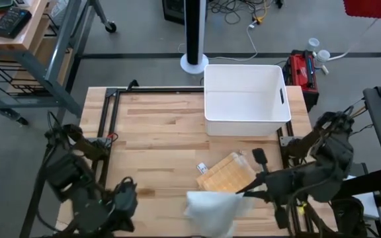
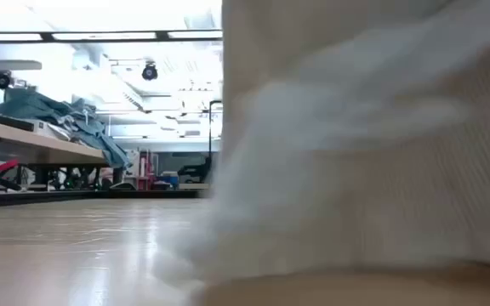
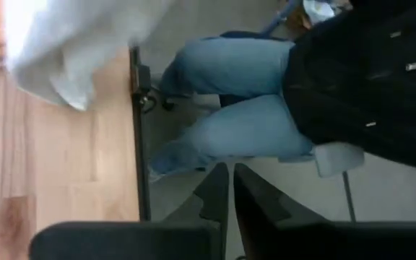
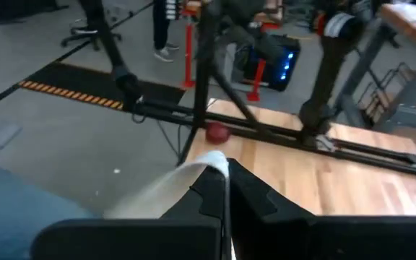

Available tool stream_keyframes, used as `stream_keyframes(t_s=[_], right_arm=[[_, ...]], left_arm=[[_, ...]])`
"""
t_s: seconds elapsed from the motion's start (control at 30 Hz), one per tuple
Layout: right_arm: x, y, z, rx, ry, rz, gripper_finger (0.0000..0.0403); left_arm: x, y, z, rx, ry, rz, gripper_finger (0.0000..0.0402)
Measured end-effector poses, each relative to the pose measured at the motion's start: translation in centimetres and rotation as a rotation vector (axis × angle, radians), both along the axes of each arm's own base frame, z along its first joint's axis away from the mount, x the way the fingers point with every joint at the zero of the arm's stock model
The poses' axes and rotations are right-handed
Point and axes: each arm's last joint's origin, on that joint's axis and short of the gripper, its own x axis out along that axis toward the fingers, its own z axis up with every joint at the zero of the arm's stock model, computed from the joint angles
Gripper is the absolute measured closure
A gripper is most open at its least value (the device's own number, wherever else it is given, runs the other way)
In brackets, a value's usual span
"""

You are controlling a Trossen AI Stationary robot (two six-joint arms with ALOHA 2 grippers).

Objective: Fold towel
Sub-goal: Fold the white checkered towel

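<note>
The white towel (image 1: 211, 211) hangs blurred over the table's near edge and fills the right of the low view (image 2: 356, 153). My right gripper (image 1: 249, 192) reaches in from the right and is shut on the towel (image 4: 157, 191). My left gripper (image 1: 127, 196) is raised at the near left, well apart from the towel. It is shut (image 3: 231, 189) with nothing between its fingers. In the left wrist view the towel (image 3: 63, 50) shows large at the upper left. My right gripper pinches an edge or corner of the towel (image 4: 209, 163) between its two fingers. The fingers come from the table's right, slanting a little downward. The towel trails slack from the fingers and hangs below them. One layer or several, I cannot tell.
A tan ribbed board (image 1: 227, 173) lies on the table beside the towel, with a small white piece (image 1: 202, 168) at its left. A white bin (image 1: 247, 99) stands at the far right. A person in blue jeans (image 3: 222, 108) sits just beyond the table's near edge.
</note>
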Motion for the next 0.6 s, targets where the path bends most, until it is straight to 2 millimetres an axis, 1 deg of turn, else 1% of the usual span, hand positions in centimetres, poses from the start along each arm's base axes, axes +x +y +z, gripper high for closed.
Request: stream_keyframes(t_s=[0.1,0.2,0.27,0.33,0.4,0.47,0.53,0.6], right_arm=[[-0.9,-0.2,1.0,0.0,-0.028,-0.032,0.0403],[-1.4,-0.5,1.9,0.006,-0.054,-0.003,0.0403],[-1.4,-0.2,2.2,-0.019,-0.079,0.074,0.0403],[-1.0,0.5,2.1,-0.057,-0.106,0.187,0.0403],[-0.4,1.7,1.6,-0.085,-0.123,0.279,0.0403],[0.4,2.9,0.6,-0.113,-0.112,0.323,0.0403],[1.5,4.2,-1.0,-0.167,-0.069,0.342,0.0403],[3.0,5.8,-3.0,-0.24,-0.028,0.36,0.0403]], left_arm=[[-0.3,-0.4,-0.1,0.038,-0.044,0.03,0.0398],[0.1,-0.4,-0.3,0.154,-0.164,0.126,0.04],[0.6,-0.5,-1.0,0.26,-0.228,0.155,0.0396],[1.0,-0.7,-1.6,0.356,-0.284,0.18,0.0391],[1.4,-0.7,-2.0,0.438,-0.353,0.229,0.0385],[2.1,-1.0,-2.8,0.517,-0.418,0.254,0.0379],[3.5,-1.4,-3.7,0.557,-0.473,0.24,0.0371],[5.1,-2.1,-4.8,0.556,-0.538,0.2,0.0361]])
